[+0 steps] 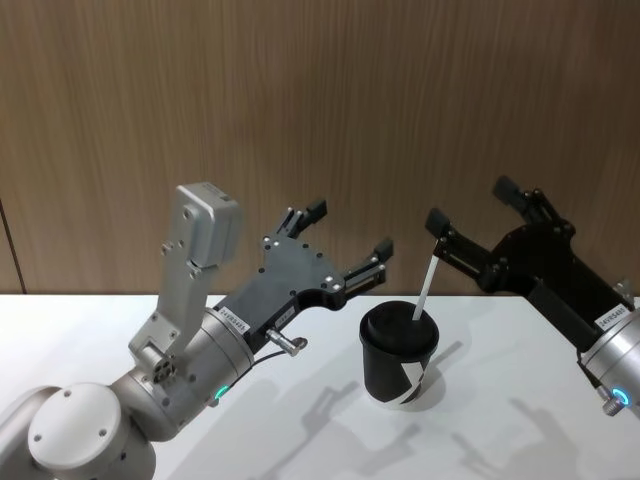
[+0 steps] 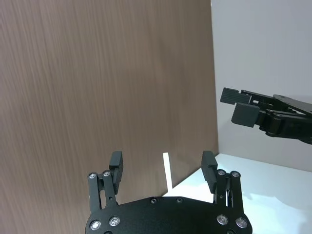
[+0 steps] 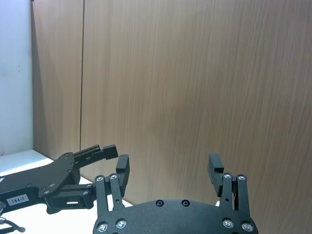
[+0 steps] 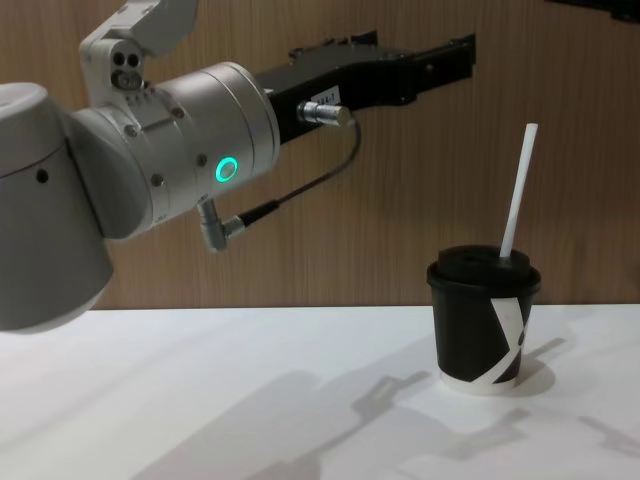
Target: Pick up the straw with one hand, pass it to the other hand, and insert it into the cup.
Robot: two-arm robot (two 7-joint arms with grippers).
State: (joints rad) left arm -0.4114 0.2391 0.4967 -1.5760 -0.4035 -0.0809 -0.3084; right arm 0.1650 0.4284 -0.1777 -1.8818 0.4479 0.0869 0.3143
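Head camera looks down on the cup (image 1: 398, 350); chest camera sees it side-on (image 4: 483, 324); wrist cameras face the wall behind it.

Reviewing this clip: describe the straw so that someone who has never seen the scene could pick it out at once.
On the white table before the wood-panelled wall stands a black lidded cup, between the open left gripper and the open right gripper. The straw rises from its lid, leaning slightly. It is the one thin, straight white stick here; neither gripper touches it.
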